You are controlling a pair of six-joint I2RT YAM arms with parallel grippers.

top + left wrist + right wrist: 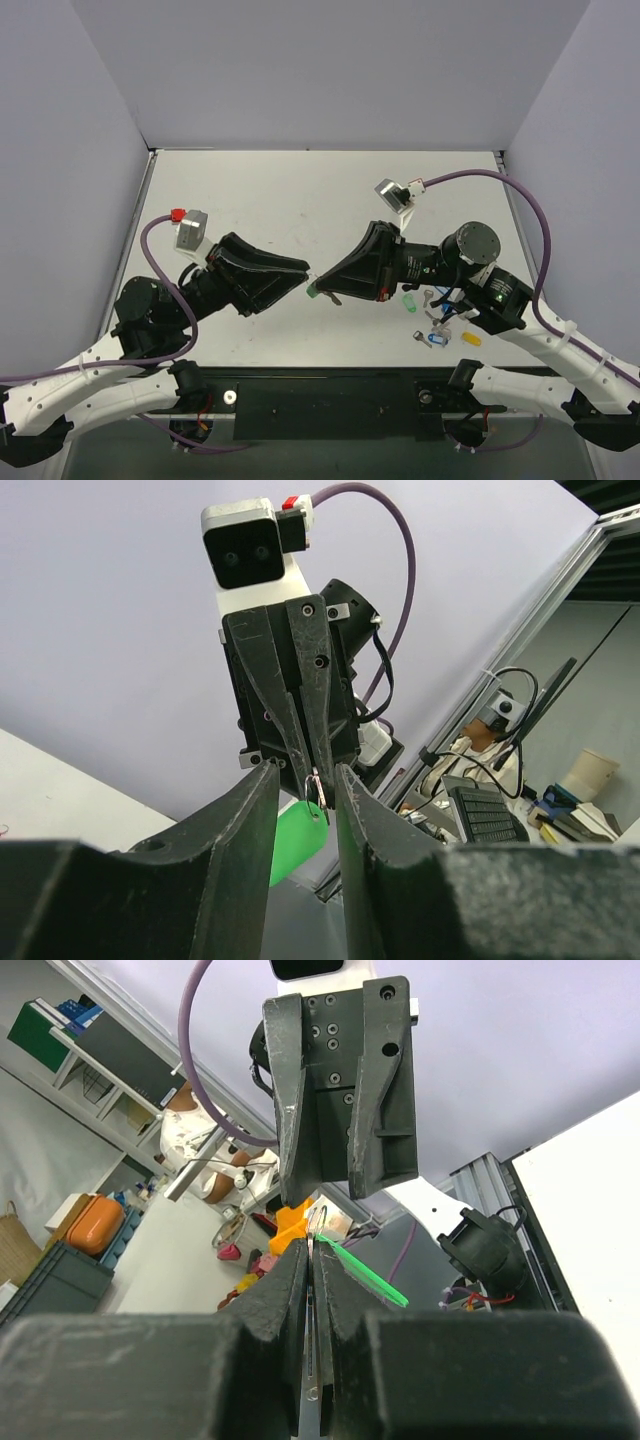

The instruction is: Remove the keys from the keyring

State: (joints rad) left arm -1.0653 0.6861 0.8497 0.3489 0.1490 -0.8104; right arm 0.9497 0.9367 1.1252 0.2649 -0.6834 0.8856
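While loose green, blue and yellow bits [437, 338] lie by the right base, right gripper [312, 1245] pinches shut on thin silver wire keyring [316, 785]; green tag and metal key [298, 840] dangle below; left gripper [305, 780] partly open, flanking ring, empty.

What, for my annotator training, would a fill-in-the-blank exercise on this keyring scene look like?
1. The right gripper is ___ on the keyring.
2. The tag hanging from that ring is bright ___.
3. That tag hangs ___ the fingers of the open left gripper.

Missing words: shut; green; beyond.
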